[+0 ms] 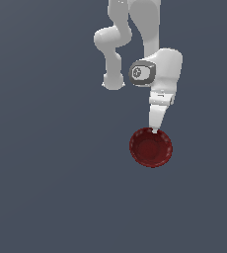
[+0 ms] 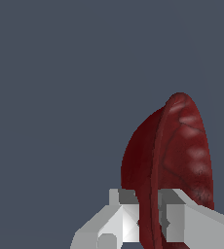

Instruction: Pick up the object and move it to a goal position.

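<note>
- The white Panda arm (image 1: 152, 34) comes in from the top of the exterior view, its upper links folded, and its wrist points down toward the lower middle of the frame.
- The gripper (image 1: 156, 129) tapers to a narrow tip that meets the upper rim of the dark red bowl (image 1: 151, 147).
- In the wrist view the gripper (image 2: 150, 214) is clamped on the bowl's (image 2: 175, 165) wall: one finger (image 2: 126, 209) presses the outer side, the other (image 2: 175, 214) the inner side, with the rim pinched between them.
- The bowl hangs edge-on below the fingers (its scalloped rim runs straight away from the wrist camera), its hollow facing the exterior camera.
- Behind it lies only plain grey-blue ground (image 1: 46, 188); whether the bowl touches it cannot be told.
</note>
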Motion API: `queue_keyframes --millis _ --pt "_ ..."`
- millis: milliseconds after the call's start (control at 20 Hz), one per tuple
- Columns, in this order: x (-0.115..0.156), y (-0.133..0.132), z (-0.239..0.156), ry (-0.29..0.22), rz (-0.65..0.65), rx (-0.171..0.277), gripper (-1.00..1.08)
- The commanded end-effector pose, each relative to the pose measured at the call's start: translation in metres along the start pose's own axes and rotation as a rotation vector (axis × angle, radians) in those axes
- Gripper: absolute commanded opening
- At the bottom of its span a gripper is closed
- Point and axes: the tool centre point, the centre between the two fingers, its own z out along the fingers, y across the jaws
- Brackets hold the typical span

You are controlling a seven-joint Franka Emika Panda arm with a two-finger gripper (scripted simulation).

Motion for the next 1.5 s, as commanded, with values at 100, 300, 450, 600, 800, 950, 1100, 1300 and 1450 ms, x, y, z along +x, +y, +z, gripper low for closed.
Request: queue_keyframes --millis 100,300,450,600,800,950,1100,1300,1450 --pt "0.030 -0.002 -0.033 0.000 0.001 -0.002 -1.00" --pt "0.050 -0.004 -0.053 0.000 0.000 -0.003 -1.00" --pt "0.061 -0.004 -0.064 0.000 0.000 -0.003 -1.00" --pt "0.068 -0.005 -0.072 0.000 0.000 -0.003 -1.00" --pt "0.073 -0.005 -0.076 -0.001 0.000 -0.004 -1.00" --pt "0.072 -0.006 -0.075 -0.002 -0.002 -0.002 -1.00" --pt "0.074 -0.003 -0.078 -0.002 -0.002 -0.002 -1.00" --pt "0.079 0.006 -0.087 -0.001 -0.002 -0.001 -1.00" --pt "0.082 0.011 -0.092 -0.001 -0.002 0.000 -1.00"
